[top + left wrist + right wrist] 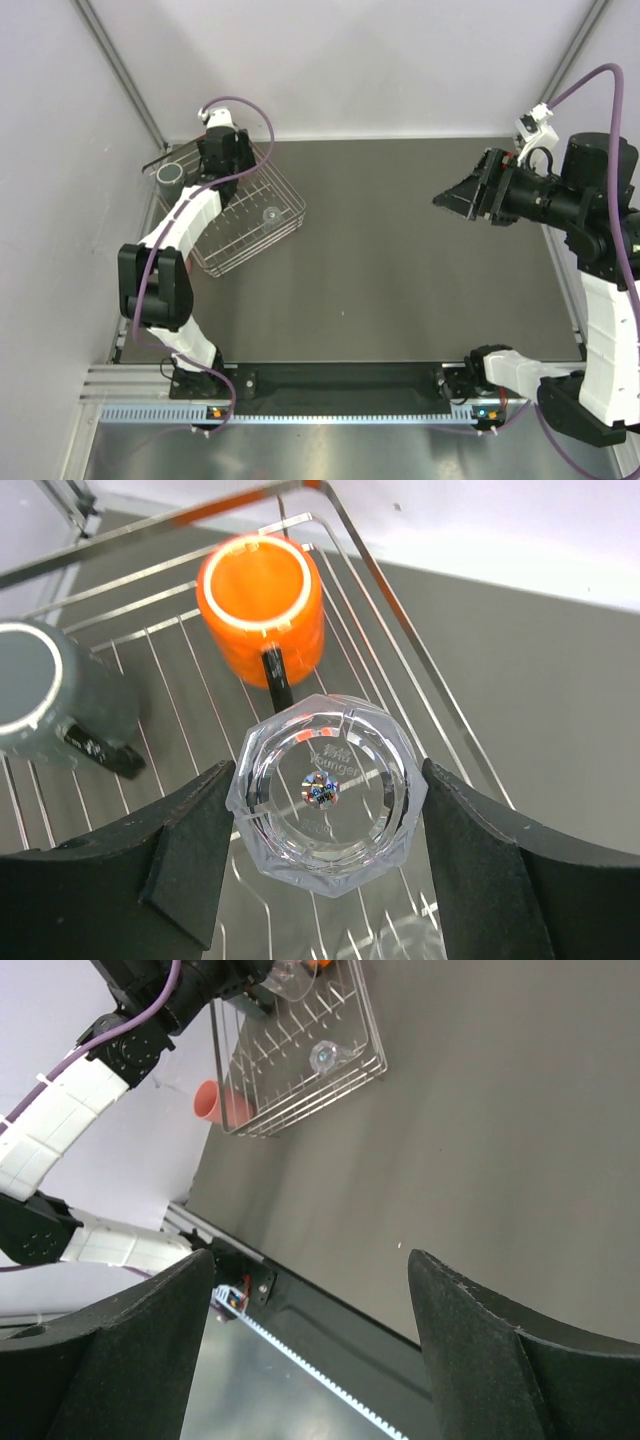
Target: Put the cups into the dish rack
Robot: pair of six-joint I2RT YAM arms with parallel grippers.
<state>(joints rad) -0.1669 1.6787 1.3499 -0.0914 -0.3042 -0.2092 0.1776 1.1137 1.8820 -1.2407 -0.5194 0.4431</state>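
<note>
Snugly gripped in left tool (327, 780) — clear tumbler (325, 815).

One dish rack (240, 235) is counted. Four cups are made out with certainty: one orange mug (260, 600), one dark grey cup (45, 690), and two clear ones, a near tumbler (325, 790) and a far tumbler (270, 213). One salmon shape (215, 1105), cup-like, is seen beside the rack but cannot be identified. Two grippers are counted: one left gripper (327, 815) and one right gripper (310, 1280).
</note>
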